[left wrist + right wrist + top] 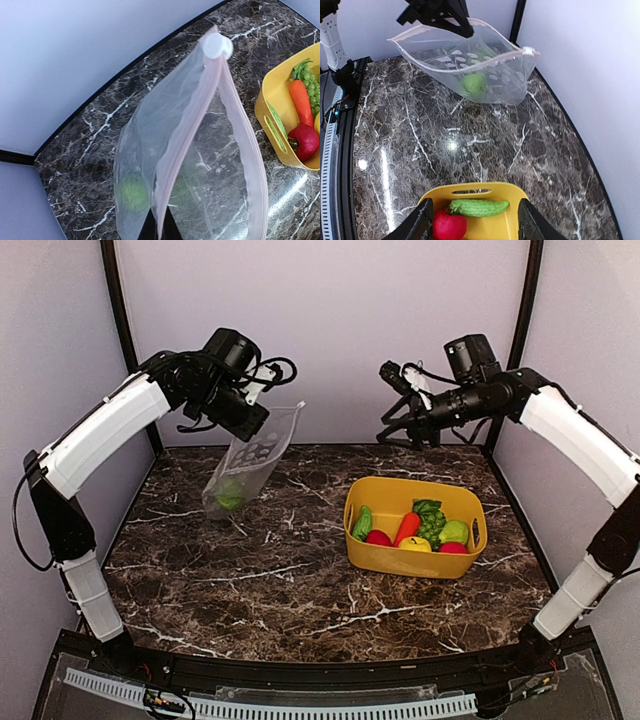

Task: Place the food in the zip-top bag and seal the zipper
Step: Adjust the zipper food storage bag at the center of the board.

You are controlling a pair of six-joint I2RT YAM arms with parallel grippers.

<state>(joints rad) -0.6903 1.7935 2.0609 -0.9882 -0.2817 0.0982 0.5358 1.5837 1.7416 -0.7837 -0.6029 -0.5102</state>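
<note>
Above the surface (pixel 260 580), left pincer (pixel 258 425) clamped on hanging zip-top bag (pixel 255 465), right pincer (pixel 472 222) spread halfway, empty, high over yellow basket (pixel 400 558) of food (pixel 408 528)

Bright even light, soft shadows, white glare patches on the glossy table (pixel 451 145), zip-top bag (pixel 150 130) slightly soft close up

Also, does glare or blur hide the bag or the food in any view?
Top external: even light, sharp, nothing hidden. Left wrist: the zip-top bag is very close, and the green food inside looks hazy through the plastic. Right wrist: bright glare spots on the table, off the bag.
</note>
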